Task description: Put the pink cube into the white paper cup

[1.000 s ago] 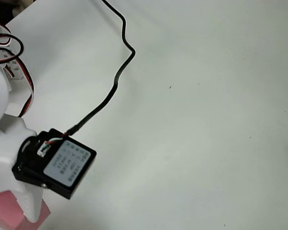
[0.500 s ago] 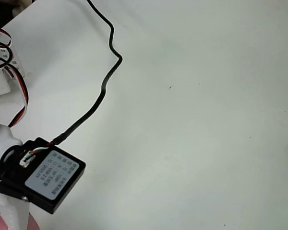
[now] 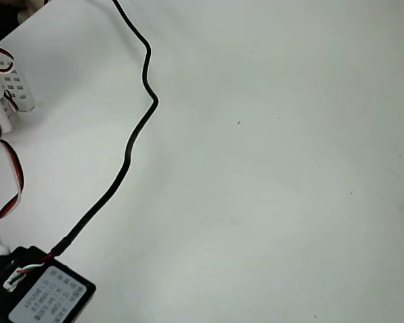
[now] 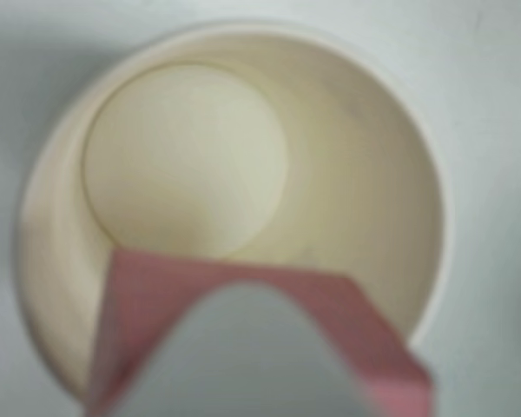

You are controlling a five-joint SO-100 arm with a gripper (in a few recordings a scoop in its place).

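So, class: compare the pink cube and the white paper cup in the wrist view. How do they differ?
The pink cube is pink with straight edges and corners; the white paper cup is creamy white with a round rim. The cube is solid; the cup is hollow, open-topped and empty. The cube sits close to the camera, held above the cup's mouth with a pale pincer finger across it; the cup stands on the table. Both look matte.

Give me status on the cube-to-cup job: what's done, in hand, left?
Done: the pink cube is picked up, pressed against the pale gripper finger in the wrist view, and carried over the white paper cup, whose bare bottom shows below. In hand: holding the cube above the cup's mouth, near its lower rim. Left: release, so the cube drops in; perhaps centre it slightly first.
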